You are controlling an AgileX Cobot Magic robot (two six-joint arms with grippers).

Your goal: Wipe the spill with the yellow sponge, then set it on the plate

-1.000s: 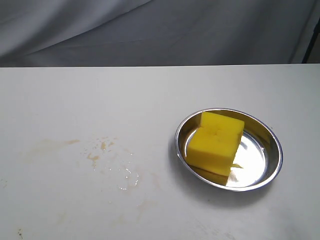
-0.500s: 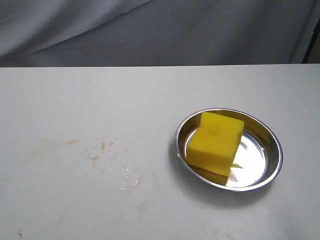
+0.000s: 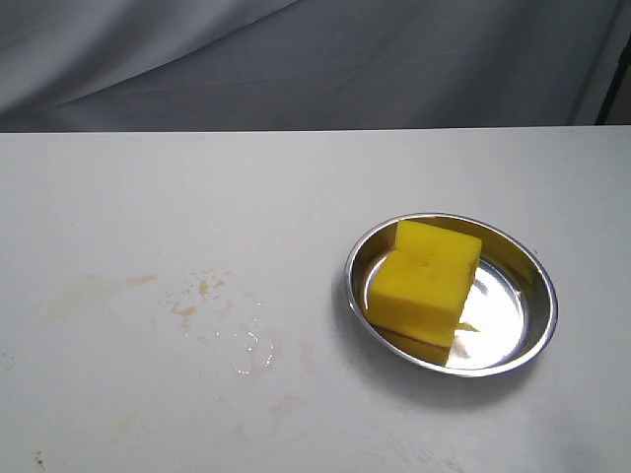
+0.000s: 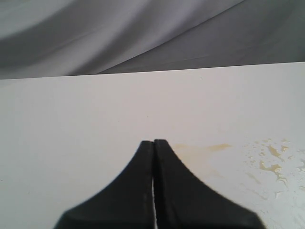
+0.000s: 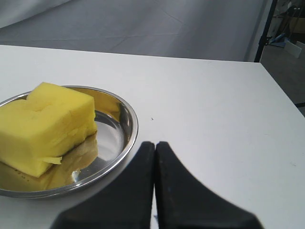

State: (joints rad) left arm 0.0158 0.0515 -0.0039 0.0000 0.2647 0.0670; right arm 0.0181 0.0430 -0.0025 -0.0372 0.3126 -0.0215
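while the yellow sponge [image 3: 426, 281] is resting inside the plate [image 3: 508, 313], it is sitting toward the left side of the dish and hiding part of the rim there, and it is looking slightly tilted rather than flat. the plate is standing on the right part of the white table [image 3: 296, 177], and its bare steel bottom is mirroring the sponge's underside. well apart from it, on the left half of the table, the spill [image 3: 222, 320] is showing only as faint brownish smears, a few amber flecks and some clear droplets (the wet patch nearest the plate is catching the light). the left gripper [image 4: 153, 143] is hanging over bare table with its two dark fingers pressing together along their whole length and gripping nothing; the smears and droplets are lying just ahead of it and off to one side. the right gripper [image 5: 155, 144] is likewise pressing its fingers tight against each other with nothing between them, and it is hovering just beside the plate's rim, apart from the sponge. a grey cloth [image 3: 315, 59] is hanging behind the table.
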